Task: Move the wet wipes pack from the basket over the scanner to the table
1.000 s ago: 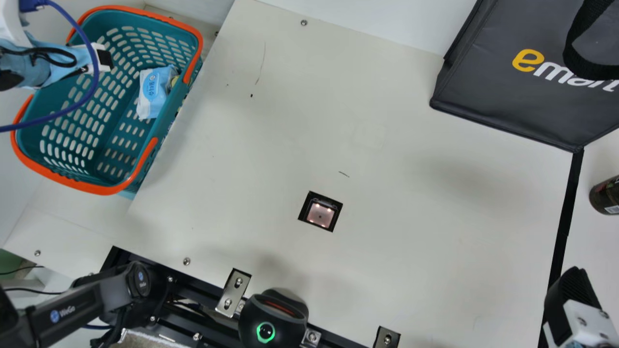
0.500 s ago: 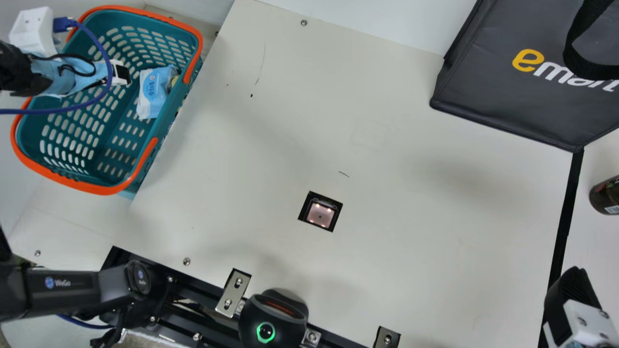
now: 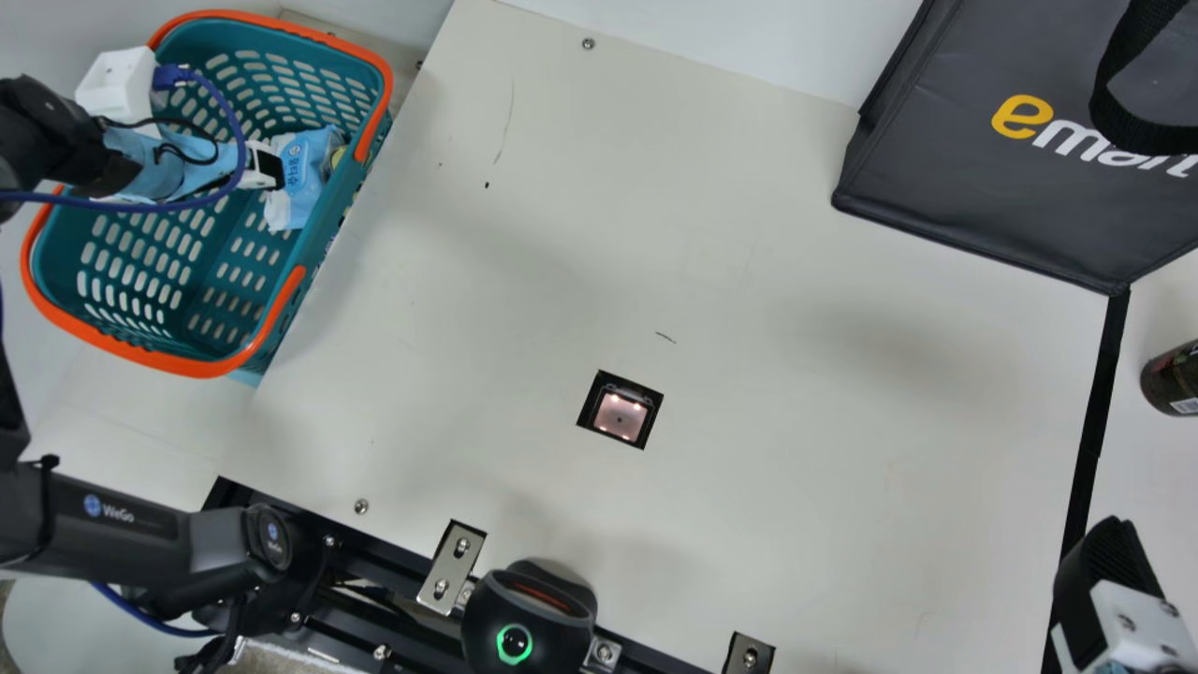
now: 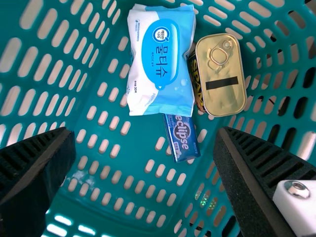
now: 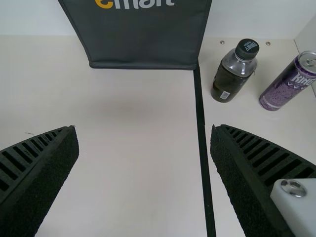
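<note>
In the main view my left gripper (image 3: pixel 270 170) is over the teal basket (image 3: pixel 211 271), at the left edge of the wet wipes pack (image 3: pixel 301 192) lying inside. The left wrist view has the left gripper (image 4: pixel 145 148) open, its fingers wide apart with nothing between them, and the white-and-blue wipes pack (image 4: pixel 162 64) beyond them on the basket's floor. The scanner (image 3: pixel 620 415) is a dark square opening with a lit window in the table (image 3: pixel 796 402). My right gripper (image 3: pixel 1104 571) is at the main view's lower right; in the right wrist view the right gripper (image 5: pixel 143 148) stands open and empty.
Beside the pack in the basket are a gold-lidded can (image 4: pixel 219 74) and a small blue box (image 4: pixel 181 138). A dark bag (image 3: pixel 1020 159) stands at the table's far right, with a bottle (image 5: pixel 235 70) and a purple can (image 5: pixel 290 81) beyond the black strip.
My left gripper has moved rightward and slightly down in the main view, from the basket's left side to the pack's edge. The right gripper and the pack have kept still.
</note>
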